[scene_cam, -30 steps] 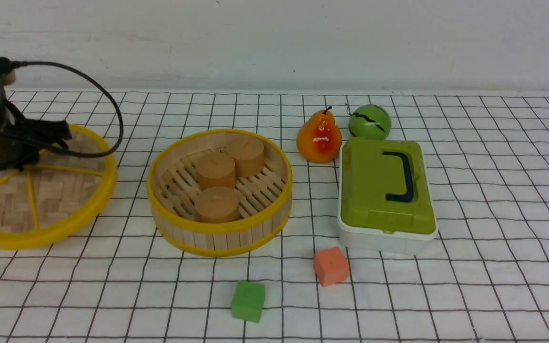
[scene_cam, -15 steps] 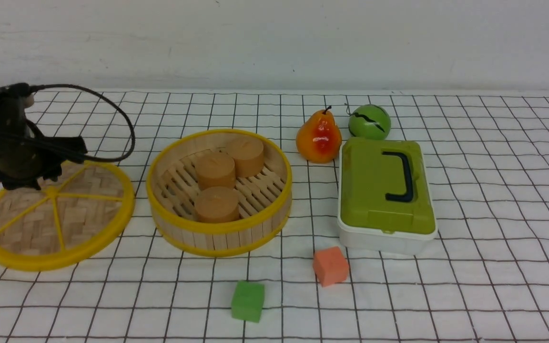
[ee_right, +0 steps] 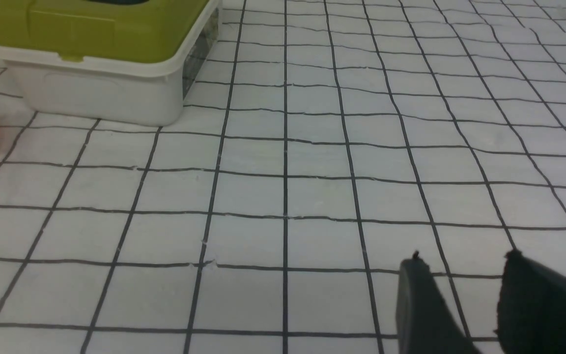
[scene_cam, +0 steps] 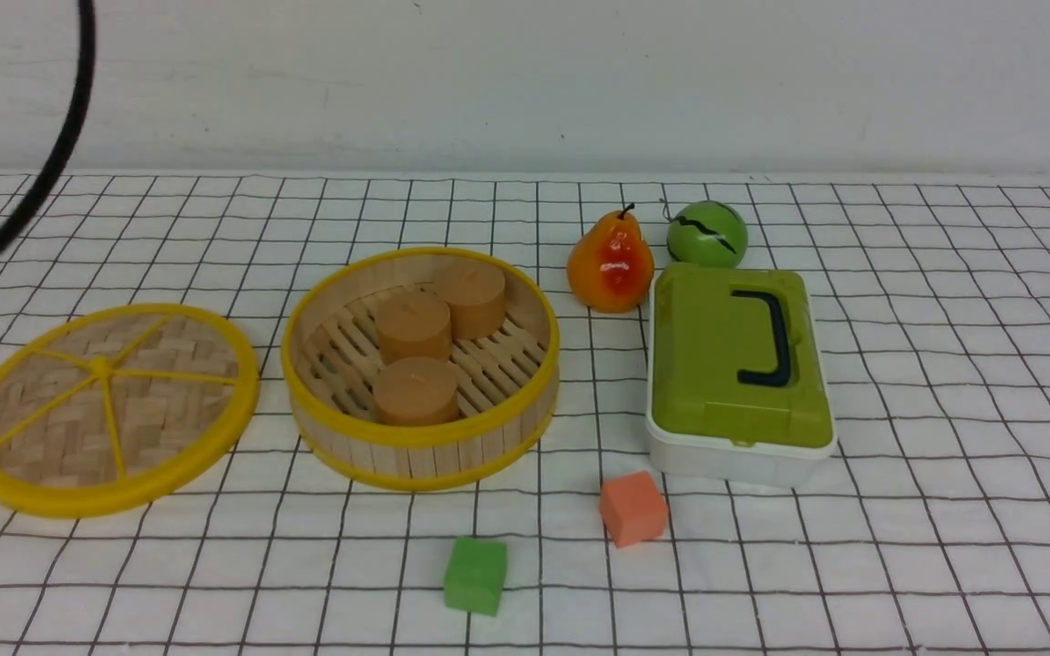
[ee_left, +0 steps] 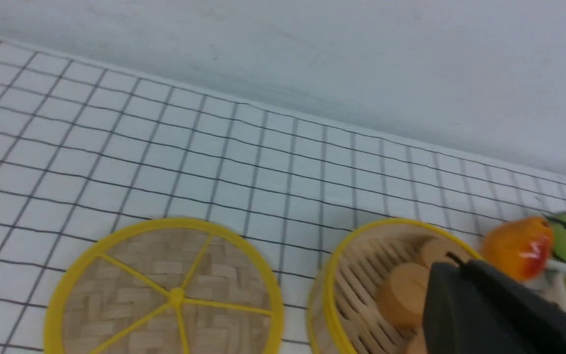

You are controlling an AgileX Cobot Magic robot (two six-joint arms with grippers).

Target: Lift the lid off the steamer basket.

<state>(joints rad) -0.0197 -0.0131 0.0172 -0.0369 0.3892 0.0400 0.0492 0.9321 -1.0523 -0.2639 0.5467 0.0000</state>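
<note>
The lid (scene_cam: 110, 410), a woven bamboo disc with a yellow rim and spokes, lies flat on the cloth left of the steamer basket (scene_cam: 420, 446). The basket is open and holds three brown cylinders. In the left wrist view the lid (ee_left: 170, 295) and the basket (ee_left: 329, 300) lie below my left gripper (ee_left: 457, 260). Its fingers are together and empty, high up to the left of the basket. In the front view only the left arm's cable (scene_cam: 51, 164) shows. My right gripper (ee_right: 462, 258) is open and empty, low over bare cloth.
A pear (scene_cam: 610, 264) and a green ball (scene_cam: 707, 232) stand behind a white box with an olive-green lid (scene_cam: 739, 374). An orange cube (scene_cam: 633, 507) and a green cube (scene_cam: 475, 574) lie in front. The box (ee_right: 101, 59) shows far from the right gripper.
The left gripper set the lid down flat on the cloth, let go and rose up and out of the front view. The lid now lies alone.
</note>
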